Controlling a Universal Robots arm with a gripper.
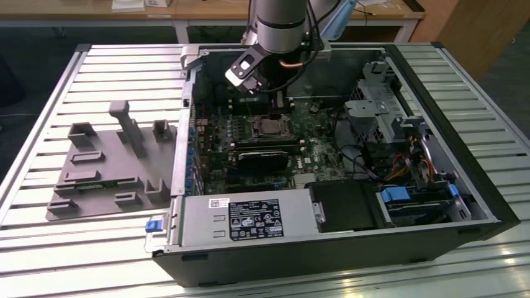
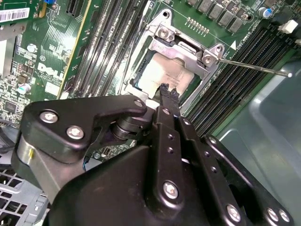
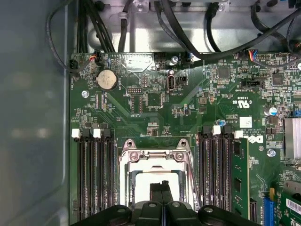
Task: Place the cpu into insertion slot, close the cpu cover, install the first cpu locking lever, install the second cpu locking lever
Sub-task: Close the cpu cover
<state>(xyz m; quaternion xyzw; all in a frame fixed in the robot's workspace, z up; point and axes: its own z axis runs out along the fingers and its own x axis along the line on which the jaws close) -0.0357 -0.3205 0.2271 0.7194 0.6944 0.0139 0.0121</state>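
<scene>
Holds the gripper [image 3: 162, 189] just over the cpu [image 3: 143, 183], fingers pressed together, maybe to push, not grab. Has the cpu lying in the insertion slot [image 1: 269, 128], under the lowered cpu cover [image 3: 155, 165].

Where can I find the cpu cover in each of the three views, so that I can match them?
Exterior view: the cpu cover lies mid-board in the open case, below the arm.
Second wrist view: the silver frame just beyond the gripper, over the cpu.
First wrist view: the frame between the two banks of memory slots.
Shared landmark: the gripper, tips at the frame's cut-out.
</scene>
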